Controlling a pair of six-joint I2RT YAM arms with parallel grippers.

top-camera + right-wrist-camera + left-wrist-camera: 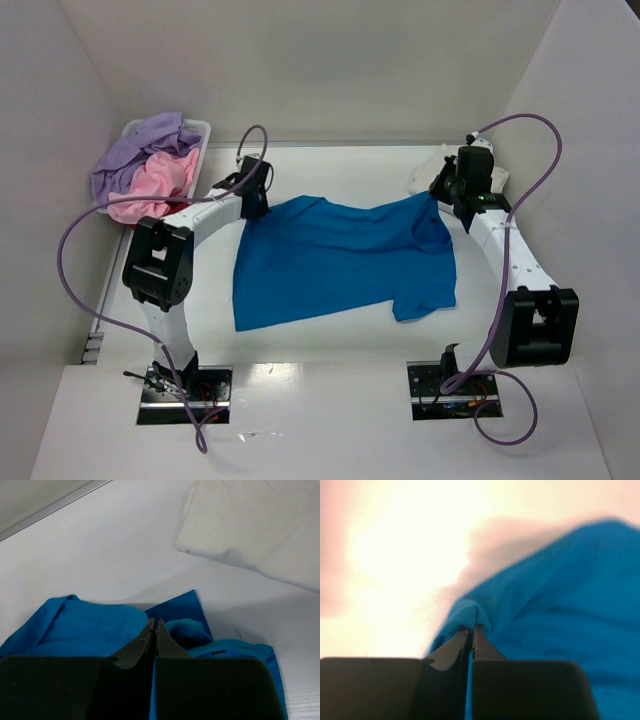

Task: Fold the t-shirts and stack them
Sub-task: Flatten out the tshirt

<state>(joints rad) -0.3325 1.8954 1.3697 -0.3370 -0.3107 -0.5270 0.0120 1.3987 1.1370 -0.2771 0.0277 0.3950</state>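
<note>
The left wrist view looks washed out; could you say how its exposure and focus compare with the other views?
Left wrist: table blown out to warm glare, blue t-shirt soft, only the left gripper tips reasonably sharp. Right wrist: even light, white t-shirt and blue folds in focus. Top external: evenly lit, only faint shadows.

No text, brand, number or sign can be read in any of the views. A small dark tag (217, 653) is seen on the blue t-shirt (80, 630) in the right wrist view, but whatever is printed on it is too small to be made out. A few tiny dark marks (236, 631) are seen on the white table (125, 555) just beside that shirt, and they cannot be read as letters either.
</note>
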